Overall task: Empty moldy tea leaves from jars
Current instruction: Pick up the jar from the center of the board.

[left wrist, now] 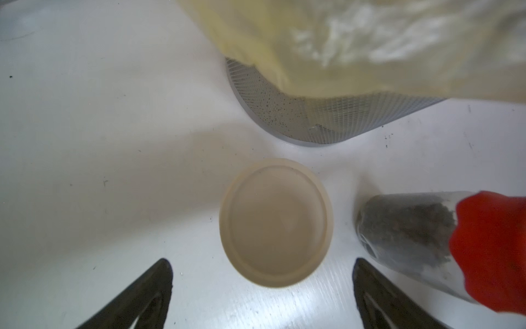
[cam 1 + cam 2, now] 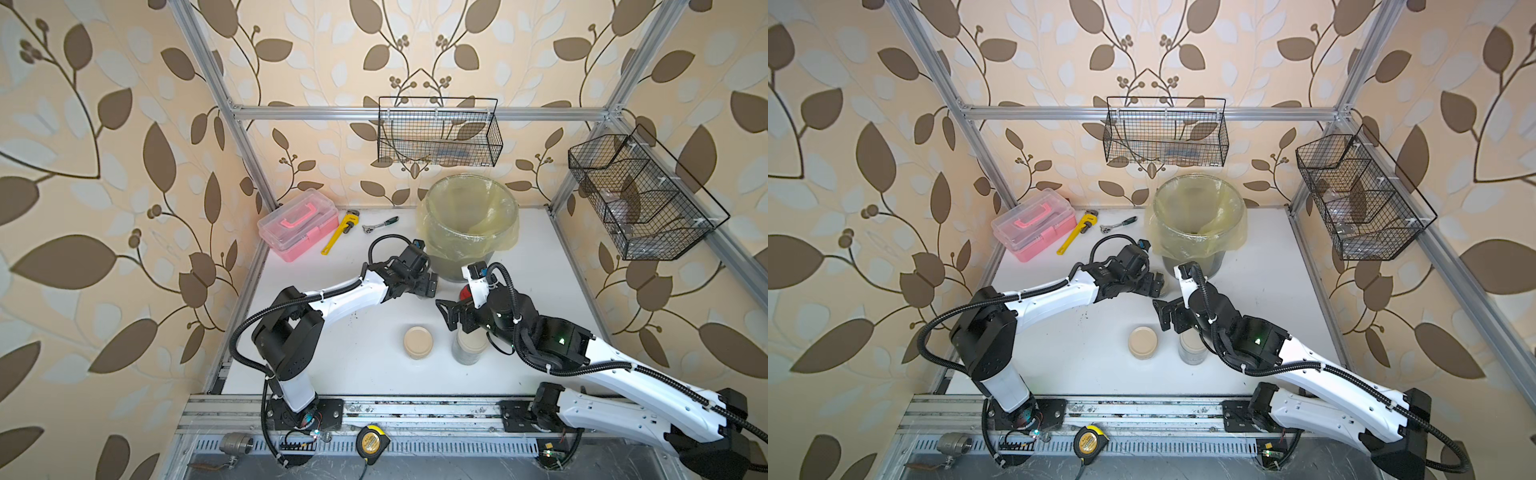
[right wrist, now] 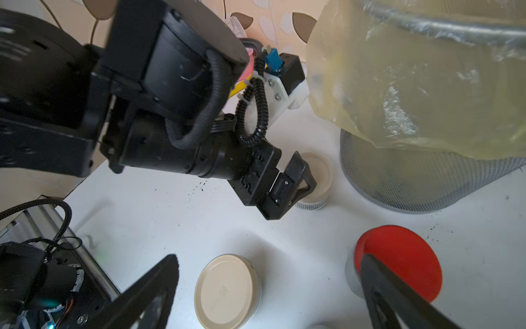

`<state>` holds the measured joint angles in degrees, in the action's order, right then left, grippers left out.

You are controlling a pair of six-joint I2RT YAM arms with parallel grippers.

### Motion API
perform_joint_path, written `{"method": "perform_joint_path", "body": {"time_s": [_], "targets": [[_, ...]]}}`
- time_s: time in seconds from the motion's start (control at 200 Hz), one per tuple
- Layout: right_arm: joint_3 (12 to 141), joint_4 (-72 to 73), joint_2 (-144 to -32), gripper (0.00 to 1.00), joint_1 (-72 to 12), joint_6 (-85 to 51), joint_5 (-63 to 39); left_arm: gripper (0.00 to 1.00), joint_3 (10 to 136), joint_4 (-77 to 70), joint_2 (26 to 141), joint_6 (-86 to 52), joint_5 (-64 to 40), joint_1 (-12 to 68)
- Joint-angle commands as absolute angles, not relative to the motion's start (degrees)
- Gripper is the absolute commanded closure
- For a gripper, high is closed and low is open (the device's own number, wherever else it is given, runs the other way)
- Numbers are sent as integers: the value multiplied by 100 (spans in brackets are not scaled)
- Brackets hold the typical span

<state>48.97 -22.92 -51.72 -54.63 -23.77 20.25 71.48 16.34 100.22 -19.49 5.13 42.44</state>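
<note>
**Both claws spread wide, every lid still on**

My left claw hangs over the beige-lidded jar, jaws wide apart and gripping nothing. That jar stands on the table just in front of the bin, toward its left side. I judge I'm lined up to come down around the lid, since nothing pours until it is off.

Farther from the bin, a second beige-lidded jar stands alone. Beside it, a third jar is half hidden under my right arm.

My right claw is also spread and empty. One finger crosses in front of the red-lidded jar, which is close to the bin's base. Jars this near the bin should make for a short tip.

The top views lay out the jars but barely show the one under my left wrist. Only the left wrist view shows the moldy tea leaves, dark behind the red-lidded jar's glass. The right wrist view shows my left claw at the lid from the side. I cannot tell whether it touches.
</note>
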Motion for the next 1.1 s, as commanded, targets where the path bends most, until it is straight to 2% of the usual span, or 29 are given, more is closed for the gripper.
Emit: {"method": "perform_joint_path", "body": {"time_s": [0.0, 0.375, 0.84, 1.095], "targets": [[4895, -2260, -5076, 0, -5477, -2364, 2258, 1, 7516, 1712, 10186, -1722, 762, 4271], [4783, -2233, -5054, 0, -5417, -2357, 2292, 1, 7908, 1756, 10785, -1544, 374, 4302], [4671, -2250, -4931, 0, -5353, -2476, 2280, 1, 8012, 1840, 11039, -1460, 666, 4408], [4545, -2146, -4813, 0, -5158, -2557, 2129, 17, 7975, 1958, 11030, -1503, 931, 4434]]}}
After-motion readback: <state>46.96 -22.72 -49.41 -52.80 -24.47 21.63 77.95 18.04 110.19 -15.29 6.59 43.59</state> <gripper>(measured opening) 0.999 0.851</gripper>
